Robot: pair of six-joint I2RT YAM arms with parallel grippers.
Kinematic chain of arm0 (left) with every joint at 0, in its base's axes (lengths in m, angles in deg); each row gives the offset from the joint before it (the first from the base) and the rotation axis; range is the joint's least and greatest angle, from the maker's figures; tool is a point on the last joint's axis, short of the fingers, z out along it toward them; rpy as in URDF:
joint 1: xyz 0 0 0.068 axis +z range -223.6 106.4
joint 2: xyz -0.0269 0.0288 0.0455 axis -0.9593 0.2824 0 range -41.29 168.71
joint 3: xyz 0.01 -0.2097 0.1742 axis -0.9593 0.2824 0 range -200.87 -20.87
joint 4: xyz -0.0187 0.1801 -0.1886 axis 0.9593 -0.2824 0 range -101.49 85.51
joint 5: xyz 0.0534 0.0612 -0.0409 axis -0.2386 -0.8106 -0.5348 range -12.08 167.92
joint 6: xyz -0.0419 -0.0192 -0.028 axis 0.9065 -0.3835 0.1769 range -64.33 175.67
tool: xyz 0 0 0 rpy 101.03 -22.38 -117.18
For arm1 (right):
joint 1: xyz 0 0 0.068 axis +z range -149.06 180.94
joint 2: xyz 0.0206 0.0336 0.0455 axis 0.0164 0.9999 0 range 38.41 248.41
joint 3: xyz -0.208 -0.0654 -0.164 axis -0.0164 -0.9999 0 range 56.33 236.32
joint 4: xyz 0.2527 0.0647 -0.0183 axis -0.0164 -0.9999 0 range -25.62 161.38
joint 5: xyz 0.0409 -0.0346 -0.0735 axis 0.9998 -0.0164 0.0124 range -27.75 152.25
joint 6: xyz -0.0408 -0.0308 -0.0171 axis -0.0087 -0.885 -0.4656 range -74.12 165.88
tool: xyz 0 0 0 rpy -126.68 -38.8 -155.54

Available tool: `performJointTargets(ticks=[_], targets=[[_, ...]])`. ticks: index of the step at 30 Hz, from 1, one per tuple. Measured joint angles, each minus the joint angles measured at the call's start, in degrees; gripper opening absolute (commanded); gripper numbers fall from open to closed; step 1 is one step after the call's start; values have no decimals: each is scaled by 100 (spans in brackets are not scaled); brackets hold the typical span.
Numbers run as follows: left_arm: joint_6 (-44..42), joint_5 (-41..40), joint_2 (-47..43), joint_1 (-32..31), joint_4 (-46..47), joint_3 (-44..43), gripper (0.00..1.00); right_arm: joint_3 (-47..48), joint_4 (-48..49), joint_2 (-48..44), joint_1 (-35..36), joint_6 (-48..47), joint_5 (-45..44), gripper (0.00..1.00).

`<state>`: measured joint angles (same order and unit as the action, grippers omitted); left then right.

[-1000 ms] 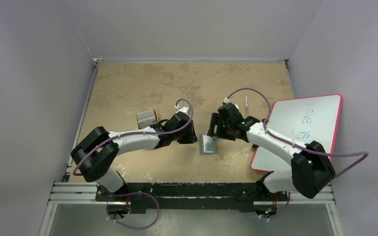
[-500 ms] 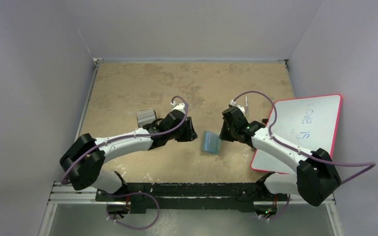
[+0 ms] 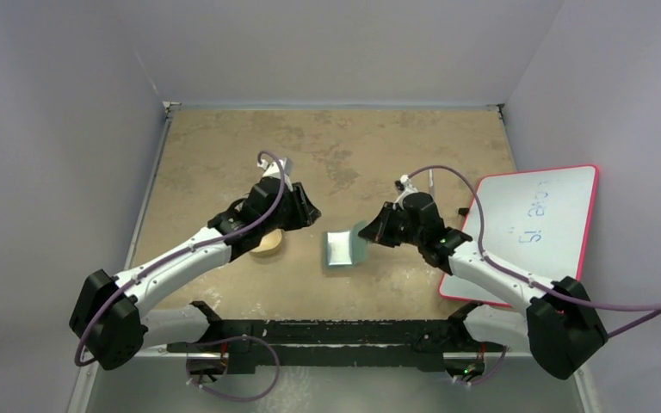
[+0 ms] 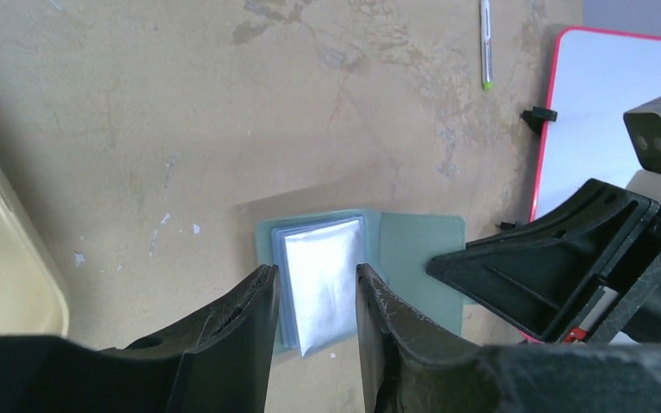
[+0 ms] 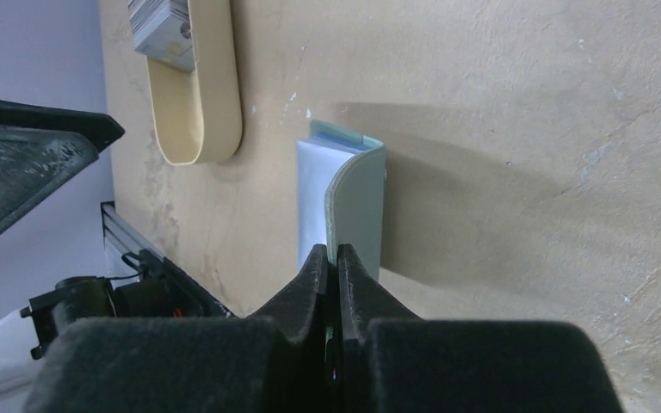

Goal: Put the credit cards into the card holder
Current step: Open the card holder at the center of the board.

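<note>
The card holder point(image 3: 341, 248) lies opened on the table, grey-green, with its shiny clear pockets point(image 4: 323, 282) facing up. My right gripper point(image 5: 336, 256) is shut on the edge of its right flap point(image 5: 358, 202), which curls upward. My left gripper point(image 4: 311, 288) hovers above the holder, open and empty, and the pockets show between its fingers. In the top view the left gripper point(image 3: 307, 213) sits just left of the holder and the right gripper point(image 3: 369, 232) at its right edge. The credit cards point(image 5: 162, 30) are a grey stack in the tan tray point(image 5: 198, 95).
The tan oval tray point(image 3: 267, 244) lies partly under my left arm, left of the holder. A pink-edged whiteboard point(image 3: 534, 219) rests at the table's right edge. A pen point(image 4: 484, 39) lies beyond the holder. Walls close in on three sides.
My right gripper has shut on the holder's flap and drawn the holder a little to the left, opened flat. My left arm has swung back and left, its jaws widening.
</note>
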<state>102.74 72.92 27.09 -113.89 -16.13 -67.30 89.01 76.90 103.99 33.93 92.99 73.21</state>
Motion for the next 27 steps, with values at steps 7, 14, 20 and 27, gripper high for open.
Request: performJointTargets(ticks=[7,14,20,27], targets=[[28,682,212,-13,313,385,42,-391,236,46,-234,-39,92,0],[136,1115,575,-190,804,608,46,-780,-28,-186,-835,-385,15,1],[352,1471,1040,-352,1462,846,47,-787,-153,-138,-868,-527,-131,6],[323,1128,1423,-459,1419,848,46,-767,-341,422,-868,-507,-367,5]])
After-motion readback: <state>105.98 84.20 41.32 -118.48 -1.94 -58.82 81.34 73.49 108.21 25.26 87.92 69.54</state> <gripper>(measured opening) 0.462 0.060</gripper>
